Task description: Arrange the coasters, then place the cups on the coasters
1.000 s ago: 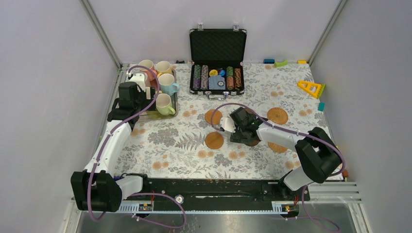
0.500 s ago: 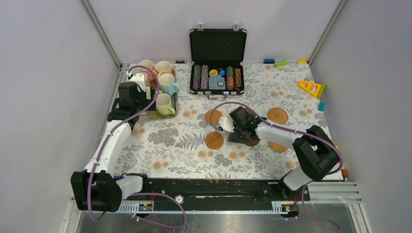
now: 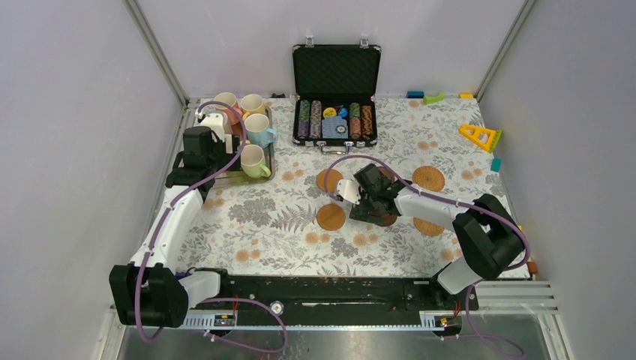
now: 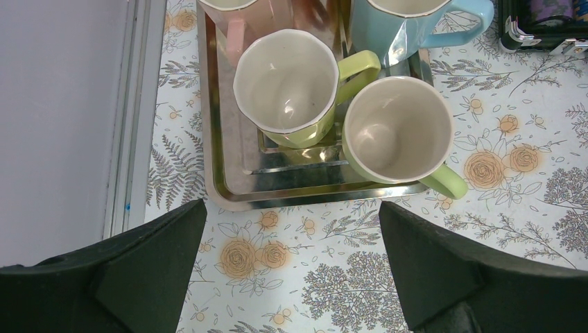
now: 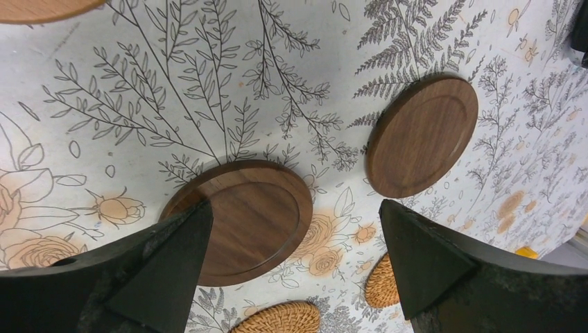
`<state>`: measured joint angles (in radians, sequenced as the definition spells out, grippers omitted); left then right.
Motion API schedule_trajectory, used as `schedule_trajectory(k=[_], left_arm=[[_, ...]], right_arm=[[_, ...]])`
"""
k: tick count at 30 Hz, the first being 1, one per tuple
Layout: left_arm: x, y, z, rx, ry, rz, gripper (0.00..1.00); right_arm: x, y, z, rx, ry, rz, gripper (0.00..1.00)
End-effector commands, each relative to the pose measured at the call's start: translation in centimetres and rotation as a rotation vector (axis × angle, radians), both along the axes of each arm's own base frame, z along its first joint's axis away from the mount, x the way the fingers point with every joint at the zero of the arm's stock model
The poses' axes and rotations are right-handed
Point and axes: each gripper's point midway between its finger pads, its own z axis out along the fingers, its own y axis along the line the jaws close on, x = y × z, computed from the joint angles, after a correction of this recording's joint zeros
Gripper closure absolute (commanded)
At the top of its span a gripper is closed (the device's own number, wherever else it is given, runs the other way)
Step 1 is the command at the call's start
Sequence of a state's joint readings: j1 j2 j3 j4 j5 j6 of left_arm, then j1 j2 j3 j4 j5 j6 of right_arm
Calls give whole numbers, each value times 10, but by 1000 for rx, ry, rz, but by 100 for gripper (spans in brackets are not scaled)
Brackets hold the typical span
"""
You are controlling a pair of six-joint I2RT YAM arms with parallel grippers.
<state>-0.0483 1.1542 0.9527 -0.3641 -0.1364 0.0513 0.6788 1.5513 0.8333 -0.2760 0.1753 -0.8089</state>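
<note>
My right gripper (image 5: 292, 208) (image 3: 367, 199) hangs open low over the cloth, its jaws on either side of a dark brown coaster (image 5: 243, 222) without holding it. A second dark coaster (image 5: 423, 135) lies just beyond, and two woven coasters (image 5: 277, 319) (image 5: 381, 281) lie nearer. In the top view, tan coasters (image 3: 329, 180) (image 3: 331, 217) and woven ones (image 3: 428, 178) (image 3: 429, 227) lie around that gripper. My left gripper (image 4: 291, 270) is open and empty, just short of the silver tray (image 4: 229, 201). The tray holds a yellow-green cup (image 4: 288, 87), a green cup (image 4: 396, 128), a blue cup (image 4: 409, 21) and a pink cup (image 4: 243, 14).
An open black case of poker chips (image 3: 335, 120) stands at the back centre. A yellow triangle toy (image 3: 480, 136), a teal block (image 3: 496, 164) and small blocks (image 3: 433, 97) lie at the back right. The wall and a metal rail (image 4: 132, 104) run close along the tray's left side.
My right gripper has edged slightly left and toward the front over the dark coaster. The left arm and the cups have not moved.
</note>
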Motion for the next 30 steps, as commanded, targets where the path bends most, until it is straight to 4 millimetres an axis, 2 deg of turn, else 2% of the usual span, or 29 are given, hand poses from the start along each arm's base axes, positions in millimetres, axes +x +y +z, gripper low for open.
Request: schedule_trajectory(k=[1, 4, 8, 12, 14, 17, 24, 30], left_arm=[[10, 3, 24, -4, -76, 21, 1], [10, 4, 25, -3, -80, 23, 1], [10, 4, 26, -1, -77, 26, 1], [8, 6, 29, 9, -93, 26, 1], [8, 7, 31, 7, -100, 26, 1], [9, 7, 31, 7, -100, 24, 1], [9, 19, 33, 44, -99, 78, 1], [11, 23, 30, 51, -82, 95, 1]], right_arm=[[-10, 15, 0, 73, 53, -2, 0], [-1, 8, 9, 40, -5, -11, 0], [8, -8, 35, 4, -117, -10, 0], [6, -22, 67, 32, -168, -22, 0], [0, -32, 75, 23, -174, -26, 0], [-9, -49, 77, -6, -173, -34, 0], [-24, -87, 58, -49, -146, -111, 0], [-36, -109, 44, -74, -124, -166, 0]])
